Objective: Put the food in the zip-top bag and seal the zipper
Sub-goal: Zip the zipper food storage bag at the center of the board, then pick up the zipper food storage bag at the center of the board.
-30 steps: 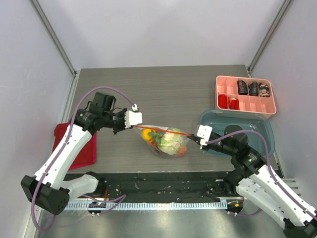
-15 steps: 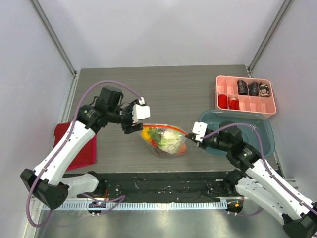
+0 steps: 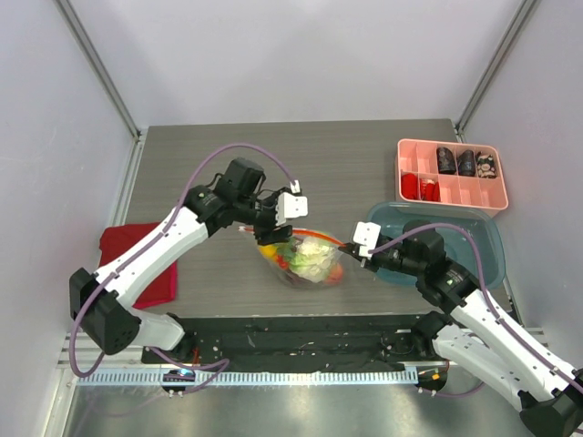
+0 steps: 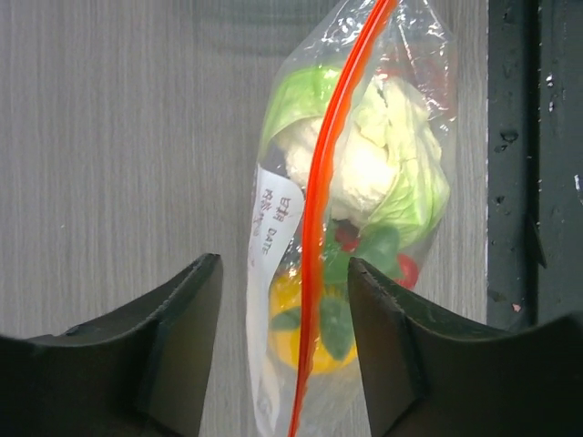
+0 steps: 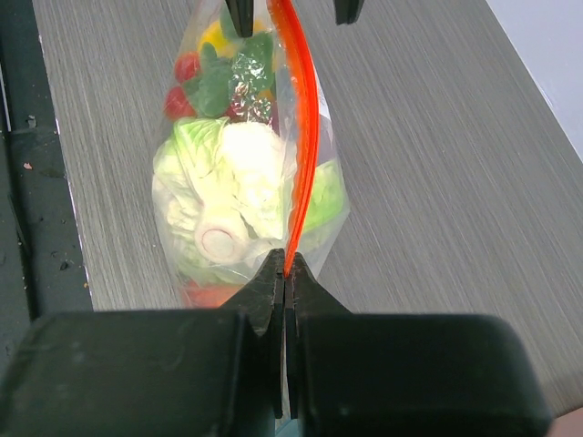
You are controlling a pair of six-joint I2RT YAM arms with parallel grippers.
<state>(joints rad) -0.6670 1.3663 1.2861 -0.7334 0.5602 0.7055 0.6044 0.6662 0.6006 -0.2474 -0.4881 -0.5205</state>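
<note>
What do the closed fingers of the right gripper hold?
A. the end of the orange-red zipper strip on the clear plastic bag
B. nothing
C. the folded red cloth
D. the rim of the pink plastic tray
A: the right wrist view shows the right gripper shut on the end of the orange-red zipper strip of the clear plastic bag.

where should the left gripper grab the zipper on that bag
Pinch the zipper across its thin orange strip, near the end opposite the right gripper, which is shut on the other end. The strip runs lengthwise between the fingers of the open left gripper, so come along it from that end, one finger each side.
</note>
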